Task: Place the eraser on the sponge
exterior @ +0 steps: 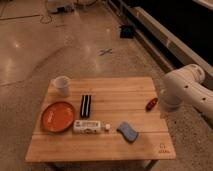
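The black eraser [86, 105] with a pale stripe lies lengthwise on the wooden table [125, 89], left of centre. The blue sponge [128, 131] rests flat near the front edge, to the right of the eraser and apart from it. Only a white arm link [182, 88] shows, hanging over the table's right edge. My gripper is not in view; it is nowhere over the eraser or the sponge.
An orange plate [57, 116] sits at the front left, with a white cup [61, 85] behind it. A white printed bottle [90, 126] lies between eraser and front edge. A small red object [151, 104] lies by the arm. Polished floor surrounds the table.
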Action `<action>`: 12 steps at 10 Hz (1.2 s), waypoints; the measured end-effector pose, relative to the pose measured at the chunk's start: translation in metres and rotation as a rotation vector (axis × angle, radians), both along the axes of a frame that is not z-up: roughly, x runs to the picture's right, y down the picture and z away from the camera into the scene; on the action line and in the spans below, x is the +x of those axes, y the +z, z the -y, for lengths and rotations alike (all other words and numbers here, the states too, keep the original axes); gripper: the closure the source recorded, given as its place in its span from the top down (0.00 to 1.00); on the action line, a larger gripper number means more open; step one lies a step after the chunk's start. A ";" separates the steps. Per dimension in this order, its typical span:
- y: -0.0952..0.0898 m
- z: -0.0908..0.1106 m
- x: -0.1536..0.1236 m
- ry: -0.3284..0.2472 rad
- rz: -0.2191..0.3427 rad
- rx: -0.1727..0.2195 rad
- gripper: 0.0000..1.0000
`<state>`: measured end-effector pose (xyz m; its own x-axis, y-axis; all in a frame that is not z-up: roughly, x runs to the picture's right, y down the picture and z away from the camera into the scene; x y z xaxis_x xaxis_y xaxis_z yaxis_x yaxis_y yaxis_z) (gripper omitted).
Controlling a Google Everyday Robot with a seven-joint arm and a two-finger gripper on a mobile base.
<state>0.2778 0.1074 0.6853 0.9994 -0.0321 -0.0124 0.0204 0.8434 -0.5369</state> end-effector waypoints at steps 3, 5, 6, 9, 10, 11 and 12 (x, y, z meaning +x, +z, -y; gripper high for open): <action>0.001 0.000 -0.013 -0.035 0.015 0.000 0.42; 0.001 0.000 -0.003 -0.034 0.011 -0.001 0.42; 0.002 -0.001 -0.006 -0.027 0.007 -0.003 0.42; -0.002 0.005 -0.037 -0.028 0.011 -0.002 0.42; -0.001 0.002 -0.044 -0.030 0.009 -0.005 0.42; -0.001 0.003 -0.043 -0.028 0.010 -0.002 0.42; 0.001 0.001 -0.036 -0.030 0.012 -0.002 0.42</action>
